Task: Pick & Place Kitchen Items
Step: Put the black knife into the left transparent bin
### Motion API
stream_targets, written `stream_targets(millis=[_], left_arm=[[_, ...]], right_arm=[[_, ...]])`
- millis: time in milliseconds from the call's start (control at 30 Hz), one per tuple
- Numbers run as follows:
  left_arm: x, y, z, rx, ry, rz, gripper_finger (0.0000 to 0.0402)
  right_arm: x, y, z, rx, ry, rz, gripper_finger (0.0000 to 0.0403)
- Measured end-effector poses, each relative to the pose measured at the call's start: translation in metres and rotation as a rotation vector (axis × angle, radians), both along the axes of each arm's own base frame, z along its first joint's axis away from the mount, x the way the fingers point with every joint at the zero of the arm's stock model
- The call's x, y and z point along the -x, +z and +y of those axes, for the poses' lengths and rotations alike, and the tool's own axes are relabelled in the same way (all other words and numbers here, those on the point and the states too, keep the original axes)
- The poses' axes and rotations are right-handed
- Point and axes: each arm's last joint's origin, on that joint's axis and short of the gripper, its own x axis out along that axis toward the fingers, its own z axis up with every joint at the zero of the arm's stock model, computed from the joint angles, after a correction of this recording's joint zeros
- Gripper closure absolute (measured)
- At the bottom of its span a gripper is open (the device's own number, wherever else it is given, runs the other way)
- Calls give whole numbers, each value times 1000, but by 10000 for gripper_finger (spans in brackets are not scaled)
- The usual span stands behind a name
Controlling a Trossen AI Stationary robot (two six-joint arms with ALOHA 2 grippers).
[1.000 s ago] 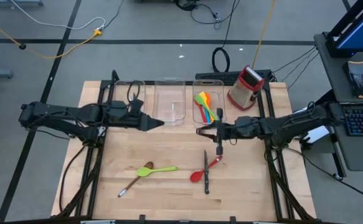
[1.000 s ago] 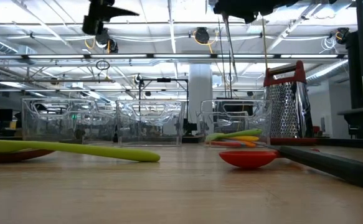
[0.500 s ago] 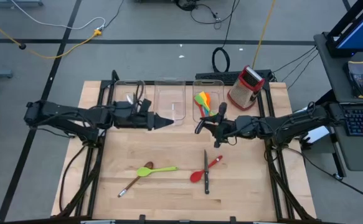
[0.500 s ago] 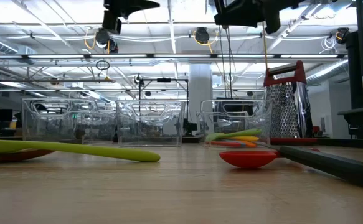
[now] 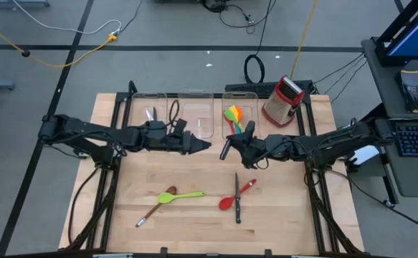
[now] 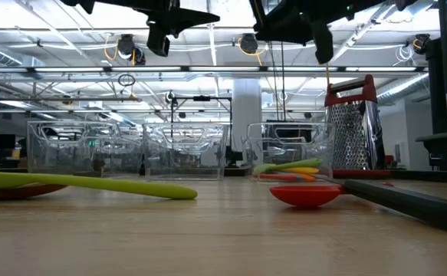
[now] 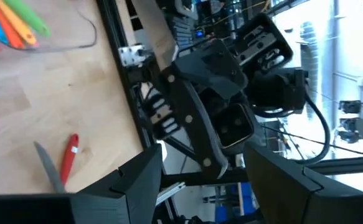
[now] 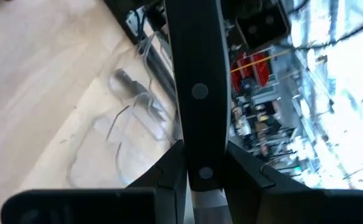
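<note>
Nearest, red spoon (image 5: pixel 226 202), knife (image 5: pixel 237 198) and green spoon (image 5: pixel 183 195) await picking on the table (image 5: pixel 287 215); mid-table, right gripper (image 5: pixel 225 149) clamps a black-handled knife (image 8: pixel 197 93) for handover toward left gripper (image 5: pixel 203 145), fingers parted, empty; farthest, the bins (image 5: pixel 198 118) hold sorted utensils

My matt dark right gripper (image 8: pixel 197 180) clamps a smooth black riveted knife handle (image 8: pixel 197 74). The pale wooden table top (image 5: pixel 194 172) looks satin. At 12 o'clock stand three glossy clear plastic bins (image 6: pixel 185 149); the perforated steel grater (image 6: pixel 353 138) shines.
</note>
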Motion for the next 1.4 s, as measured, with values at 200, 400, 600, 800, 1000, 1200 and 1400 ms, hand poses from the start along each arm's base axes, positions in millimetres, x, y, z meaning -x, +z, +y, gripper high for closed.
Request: stream_targets(millis=[200, 400, 600, 800, 1000, 1200, 1400], left_arm=[[-6, -8, -1, 32, -13, 25, 172], [-6, -9, -1, 28, -23, 35, 172], [-5, -11, -2, 26, -58, 60, 172], [-5, -14, -3, 22, -86, 88, 172], [-4, -15, -1, 22, -108, 102, 172], [-4, -14, 4, 27, -111, 94, 172], [-5, -13, 6, 56, -110, 86, 172]], right_arm=[[-20, -1, 3, 87, 16, 30, 336], [-47, 4, 6, 168, 17, 63, 336], [-70, 4, 9, 218, 19, 81, 336], [-76, 9, 10, 222, 21, 65, 336], [-77, 10, 10, 223, 20, 55, 336], [-76, 9, 10, 222, 24, 71, 336], [-76, 9, 10, 225, 26, 72, 336]])
